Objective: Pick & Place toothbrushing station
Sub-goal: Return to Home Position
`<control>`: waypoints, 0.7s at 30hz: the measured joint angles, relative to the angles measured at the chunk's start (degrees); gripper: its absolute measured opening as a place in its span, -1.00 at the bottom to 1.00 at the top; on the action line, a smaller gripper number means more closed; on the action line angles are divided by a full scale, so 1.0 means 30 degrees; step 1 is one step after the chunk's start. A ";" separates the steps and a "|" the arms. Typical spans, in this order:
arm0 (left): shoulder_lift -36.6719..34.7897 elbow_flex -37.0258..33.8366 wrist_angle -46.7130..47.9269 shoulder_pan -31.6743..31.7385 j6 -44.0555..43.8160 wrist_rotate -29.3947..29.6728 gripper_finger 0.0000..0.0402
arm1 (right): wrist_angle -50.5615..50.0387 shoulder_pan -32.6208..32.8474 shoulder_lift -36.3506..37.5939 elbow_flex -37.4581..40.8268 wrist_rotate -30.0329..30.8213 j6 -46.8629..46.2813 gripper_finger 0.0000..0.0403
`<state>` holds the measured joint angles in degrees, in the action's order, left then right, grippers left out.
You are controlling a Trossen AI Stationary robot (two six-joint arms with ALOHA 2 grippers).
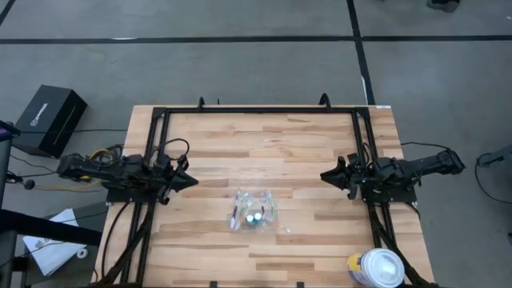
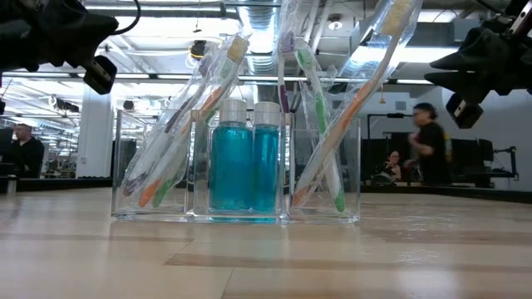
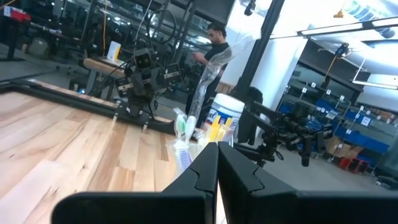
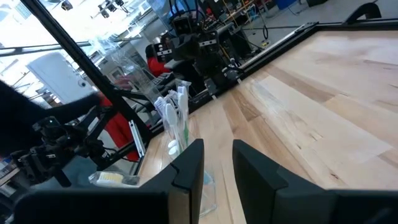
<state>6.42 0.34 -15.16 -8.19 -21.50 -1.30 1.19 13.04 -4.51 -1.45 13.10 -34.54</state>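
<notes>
**Left tool** [image 3: 217,149]: the fingers are pressing together and carrying nothing. It is hovering well above its own side of the surface [image 1: 264,144], tips pointing inward.

**Right tool** [image 4: 217,146]: the fingers are standing slightly apart, likewise carrying nothing. It is hovering over the opposite side, facing the left tool.

Judgement: both tools are sitting in a parked pose, held clear so that neither can knock the load.

**Load:** the transparent organizer [image 2: 119,166] is resting flat on the surface between the two tools, well apart from each and a little toward the front edge from their tips.
- The middle compartment is holding two teal bottles [image 2: 233,170] upright.
- The outer compartments are holding the toothbrushes [image 2: 364,83]. These are leaning with heads up, because the walls are catching only their lower handles.

Judgement: the placing is looking complete, and only the retreat is being seen through.

**Other:** a white-lidded canister [image 1: 376,268] is standing beyond the right tool, near the front corner, outside the job.
</notes>
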 joint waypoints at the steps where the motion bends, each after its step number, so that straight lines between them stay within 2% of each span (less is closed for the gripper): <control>1: 0.0111 0.0000 0.0000 0.0000 0.0000 0.0000 -0.99 | 0.0000 0.0000 0.0000 0.0000 0.0000 0.0000 -0.62; 21: 0.1956 0.0000 -0.0096 0.0000 0.0000 0.0000 -0.99 | 0.0007 -0.0007 0.0000 -0.0029 0.0000 0.0000 -0.62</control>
<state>12.29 0.34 -15.45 -8.19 -21.50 -1.30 1.21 13.02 -4.51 -1.54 13.10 -34.54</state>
